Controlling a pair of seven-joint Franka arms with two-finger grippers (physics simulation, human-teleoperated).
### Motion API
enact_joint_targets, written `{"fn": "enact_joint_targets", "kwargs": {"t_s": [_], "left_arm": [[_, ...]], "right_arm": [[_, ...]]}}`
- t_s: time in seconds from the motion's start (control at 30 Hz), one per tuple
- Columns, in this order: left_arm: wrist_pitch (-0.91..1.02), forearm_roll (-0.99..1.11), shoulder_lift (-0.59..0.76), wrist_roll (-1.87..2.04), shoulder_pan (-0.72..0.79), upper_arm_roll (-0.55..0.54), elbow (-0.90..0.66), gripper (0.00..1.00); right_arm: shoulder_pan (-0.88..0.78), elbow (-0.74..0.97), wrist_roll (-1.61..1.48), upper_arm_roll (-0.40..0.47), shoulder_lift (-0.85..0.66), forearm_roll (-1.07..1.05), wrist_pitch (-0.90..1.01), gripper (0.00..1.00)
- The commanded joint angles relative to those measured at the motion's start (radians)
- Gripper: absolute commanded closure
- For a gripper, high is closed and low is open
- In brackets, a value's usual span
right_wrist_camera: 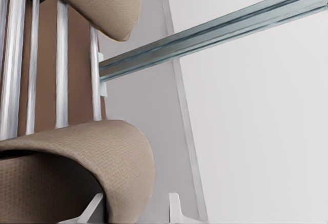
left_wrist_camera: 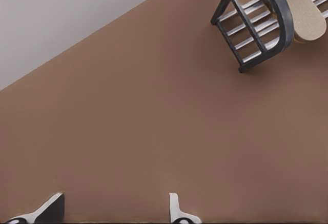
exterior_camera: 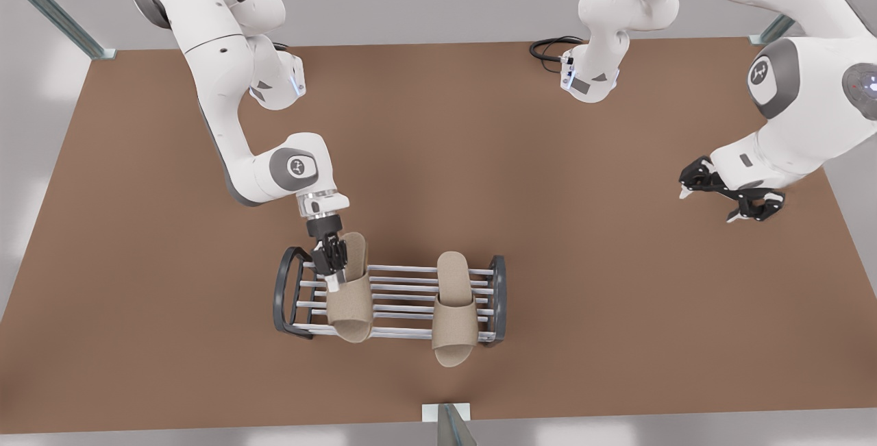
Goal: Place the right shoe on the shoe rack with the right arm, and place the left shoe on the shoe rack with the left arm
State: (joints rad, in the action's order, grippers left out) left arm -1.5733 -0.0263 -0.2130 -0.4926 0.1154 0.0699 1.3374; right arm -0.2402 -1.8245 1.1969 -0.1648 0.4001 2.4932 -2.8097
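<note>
Brown tabletop (exterior_camera: 171, 336) carries everything; both arms reach in from the far edge.

Shoe rack (exterior_camera: 404, 280) sits near the front edge, its silver bars running across the front view between dark end frames. Both slippers are on it, long axes across the bars, toes overhanging the front rail.

Left shoe (exterior_camera: 455, 309) lies at the front view's right end of the rack, nothing touching it. Right shoe (exterior_camera: 351, 290) lies at the other end, with the right gripper (exterior_camera: 331, 262) down on its outer edge by the strap. The right wrist view puts the fingertips (right_wrist_camera: 177, 208) either side of the strap wall (right_wrist_camera: 128, 167), so I read it as open around the right shoe's strap, already let go.

Left gripper (exterior_camera: 732, 191) hangs well off toward the front view's right, parted and empty, waiting. From its wrist camera the rack's end frame (left_wrist_camera: 279, 16) sits far ahead.

Key relation: shoe already rests on the bars directly under the claw, so the exit is probably straight up along the claw axis. Sideways drag would likely skew the shoe.
</note>
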Motion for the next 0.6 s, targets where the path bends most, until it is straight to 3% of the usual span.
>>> {"fn": "enact_joint_targets", "kwargs": {"t_s": [0.0, 0.2, 0.27, 0.4, 0.57], "left_arm": [[0.059, 0.077, -0.011, 0.921, -0.003, -0.012, 0.008, 0.0], [0.047, 0.023, 0.0, 1.126, -0.003, -0.013, 0.008, 0.0], [-0.002, 0.014, -0.011, 1.154, -0.054, -0.082, 0.009, 0.0], [-0.004, 0.016, -0.023, 1.154, -0.051, -0.084, 0.009, 0.0], [0.001, 0.016, -0.016, 1.155, -0.048, -0.085, 0.011, 0.0]], "right_arm": [[-0.001, 0.001, 0.0, 0.001, -0.003, -0.007, -0.007, 0.0], [0.001, -0.015, 0.001, 0.007, -0.011, -0.005, -0.016, 0.0], [0.001, -0.053, 0.001, 0.007, -0.043, -0.005, -0.016, 0.0], [-0.016, -0.091, 0.001, 0.002, -0.103, -0.008, -0.017, 0.0], [-0.063, -0.119, 0.001, -0.03, -0.181, -0.181, -0.019, 0.0]]}}
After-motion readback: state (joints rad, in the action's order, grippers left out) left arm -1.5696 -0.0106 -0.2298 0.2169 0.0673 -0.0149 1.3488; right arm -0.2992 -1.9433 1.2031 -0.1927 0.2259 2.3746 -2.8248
